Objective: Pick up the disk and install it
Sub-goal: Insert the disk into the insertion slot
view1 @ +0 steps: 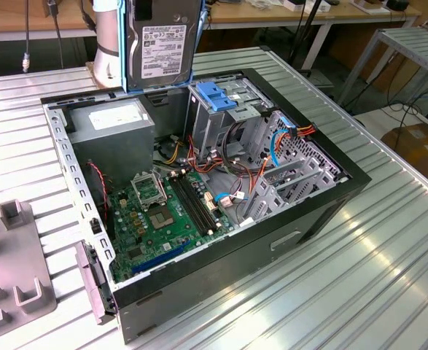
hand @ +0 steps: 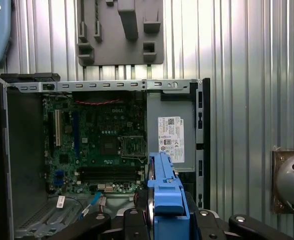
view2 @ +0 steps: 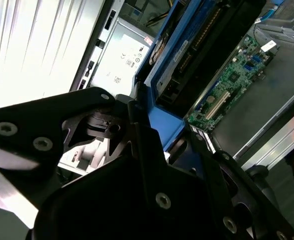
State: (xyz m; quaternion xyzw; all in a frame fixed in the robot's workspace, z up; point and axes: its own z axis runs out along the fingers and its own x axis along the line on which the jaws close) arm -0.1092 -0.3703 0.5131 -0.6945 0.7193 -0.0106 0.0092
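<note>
- Currently the fingers (hand: 134,222) are clenched on the disk (view1: 159,44), gripping its blue carrier rail and holding it in the air.
- In the exterior view the disk hangs upright with its labelled face toward the camera. It is over the far end of the open computer case (view1: 221,288), which lies on its side on the ribbed metal surface (view1: 345,277).
- Below the disk, the power supply (view1: 111,124) is toward the exterior view's left. The metal drive cage (view1: 199,120), with its blue latch (view1: 217,95) on top, is toward the right.
- The motherboard (view1: 162,208) lies flat in the case floor, nearer the camera than the disk.
- In the first wrist view the disk appears edge-on, its blue rail just beside the power supply's label.
- A grey fixture (view1: 13,270) rests on the surface, apart from the case, at the exterior view's left.
</note>
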